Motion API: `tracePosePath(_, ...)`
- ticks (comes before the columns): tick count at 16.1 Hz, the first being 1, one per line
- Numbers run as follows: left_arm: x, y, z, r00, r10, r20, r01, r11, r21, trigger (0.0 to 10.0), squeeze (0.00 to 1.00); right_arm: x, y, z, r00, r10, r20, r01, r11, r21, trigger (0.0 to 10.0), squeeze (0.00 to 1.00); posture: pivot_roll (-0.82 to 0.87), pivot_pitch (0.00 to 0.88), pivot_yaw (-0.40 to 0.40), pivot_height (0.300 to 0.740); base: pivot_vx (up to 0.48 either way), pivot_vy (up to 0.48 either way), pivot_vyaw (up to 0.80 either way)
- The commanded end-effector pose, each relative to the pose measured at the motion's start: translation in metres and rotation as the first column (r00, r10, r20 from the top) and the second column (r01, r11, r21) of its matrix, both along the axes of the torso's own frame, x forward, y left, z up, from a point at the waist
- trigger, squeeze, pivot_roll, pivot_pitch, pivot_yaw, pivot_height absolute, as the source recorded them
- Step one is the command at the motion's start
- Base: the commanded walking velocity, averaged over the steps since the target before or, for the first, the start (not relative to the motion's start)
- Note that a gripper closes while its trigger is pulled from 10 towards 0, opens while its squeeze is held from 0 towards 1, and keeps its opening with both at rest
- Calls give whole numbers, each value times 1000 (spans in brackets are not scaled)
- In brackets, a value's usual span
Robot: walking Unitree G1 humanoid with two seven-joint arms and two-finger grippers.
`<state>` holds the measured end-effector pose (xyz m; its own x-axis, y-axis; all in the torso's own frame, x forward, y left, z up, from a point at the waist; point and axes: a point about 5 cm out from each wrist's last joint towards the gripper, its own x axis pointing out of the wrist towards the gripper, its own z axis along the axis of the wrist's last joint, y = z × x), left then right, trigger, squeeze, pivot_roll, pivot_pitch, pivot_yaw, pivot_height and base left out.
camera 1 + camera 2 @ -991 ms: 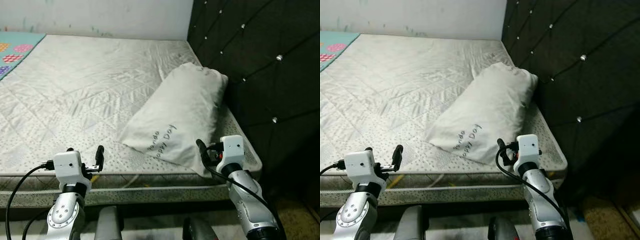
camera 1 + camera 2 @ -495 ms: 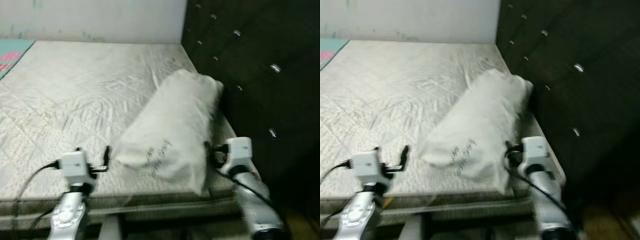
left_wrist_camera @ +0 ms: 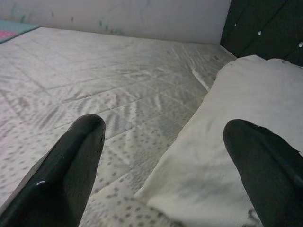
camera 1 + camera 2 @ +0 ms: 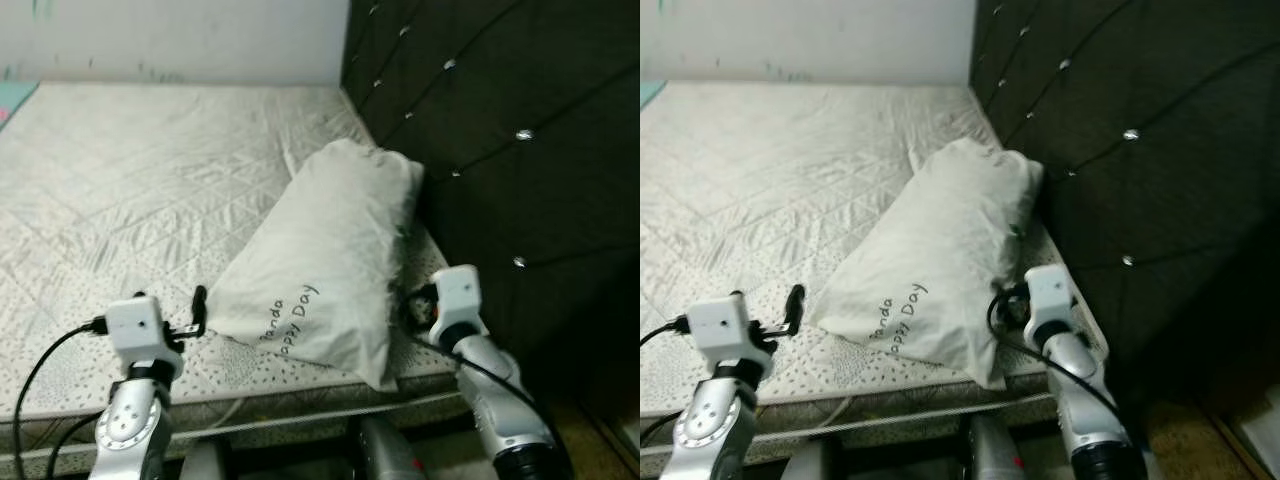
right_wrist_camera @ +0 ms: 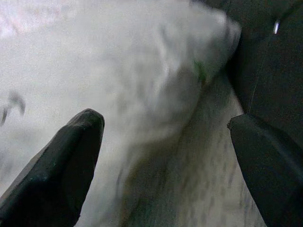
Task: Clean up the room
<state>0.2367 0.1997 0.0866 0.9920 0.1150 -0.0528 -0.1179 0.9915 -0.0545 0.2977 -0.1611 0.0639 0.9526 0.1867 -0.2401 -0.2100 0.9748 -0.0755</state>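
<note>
Since a second ago our view has swung right and both grippers have closed in beside the pillow (image 4: 320,265), which lies aslant on the mattress (image 4: 130,190) by the dark headboard (image 4: 500,130). Left gripper (image 3: 163,156) and right gripper (image 5: 165,156) stand released, flanking its near end. We judge nothing grasped yet; straightening remains.

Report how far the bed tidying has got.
Done: nothing visibly finished; the white pillow lies askew on the mattress, one corner at the dark headboard. In hand: both hands are open at the pillow's near end, the left hand by its near corner, the right hand between pillow and headboard. Neither grips it yet. Left: grasp the pillow and probably straighten it.
</note>
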Motion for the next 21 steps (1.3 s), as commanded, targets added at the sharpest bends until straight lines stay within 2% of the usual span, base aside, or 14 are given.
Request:
tracePosePath(1, 0, -1, -3, 1000, -7, -29, 7, 1000, 3, 10000, 0, 0, -5, -6, 997, 15, -69, -18, 999, -42, 10000, 0, -67, 0, -66, 602, 0, 0, 0)
tracePosePath(3, 0, -1, -6, 999, -1, -47, 1, 1000, -2, 10000, 0, 0, -7, -12, 993, 38, -112, -44, 998, -53, 10000, 0, -68, 0, -67, 602, 0, 0, 0)
tracePosePath(13, 0, -1, -7, 998, -9, -68, 10, 1000, 4, 10000, 0, -2, 3, -14, 986, 109, -129, -115, 993, -36, 10000, 0, -62, 0, -68, 602, 0, 0, 0)
tracePosePath(15, 0, -2, -7, 998, -11, -70, 11, 1000, 4, 10000, 0, -3, 5, -14, 980, 147, -132, -154, 987, -46, 10000, 0, -61, 0, -71, 602, 0, 0, 613)
tracePosePath(18, -1, -2, -8, 997, -8, -71, 8, 1000, 4, 10000, 0, -4, 5, -14, 982, 136, -133, -143, 989, -44, 10000, 0, -60, 0, -73, 602, 0, 0, 669)
tracePosePath(21, -2, -4, -9, 996, -26, -83, 26, 1000, 0, 10000, 0, 0, 7, -13, 985, 103, -138, -110, 993, -48, 10000, 0, -54, 0, -74, 602, 0, 0, 0)
